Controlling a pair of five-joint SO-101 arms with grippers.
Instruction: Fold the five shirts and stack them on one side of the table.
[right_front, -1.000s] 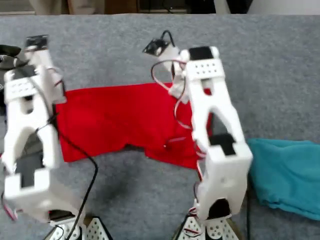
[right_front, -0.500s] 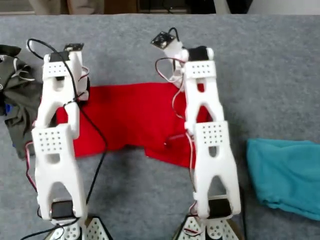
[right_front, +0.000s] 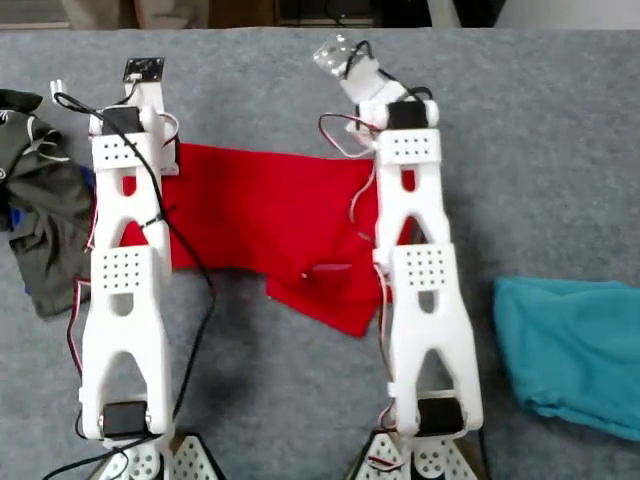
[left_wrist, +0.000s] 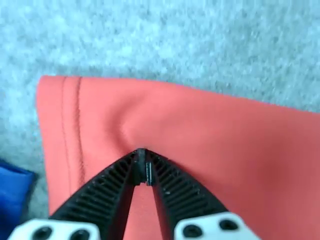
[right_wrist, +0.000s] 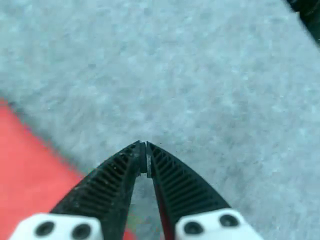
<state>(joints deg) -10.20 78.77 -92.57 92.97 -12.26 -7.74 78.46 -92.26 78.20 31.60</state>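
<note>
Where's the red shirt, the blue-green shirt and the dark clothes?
red shirt (right_front: 260, 215): high view, flat middle.
blue-green shirt (right_front: 575, 345): high view, middle of bundle.
dark clothes (right_front: 40, 205): high view, middle of heap.

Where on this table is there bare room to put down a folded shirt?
The widest bare grey table surface lies beyond the crumpled teal shirt, beside the right arm. A smaller patch lies between the arm bases, nearer than the red shirt. It is crowded by the two arms.

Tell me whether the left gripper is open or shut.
Shut on the red shirt: the left gripper pinches a pucker of cloth near the hemmed edge, fingers meeting at their tips.
</note>
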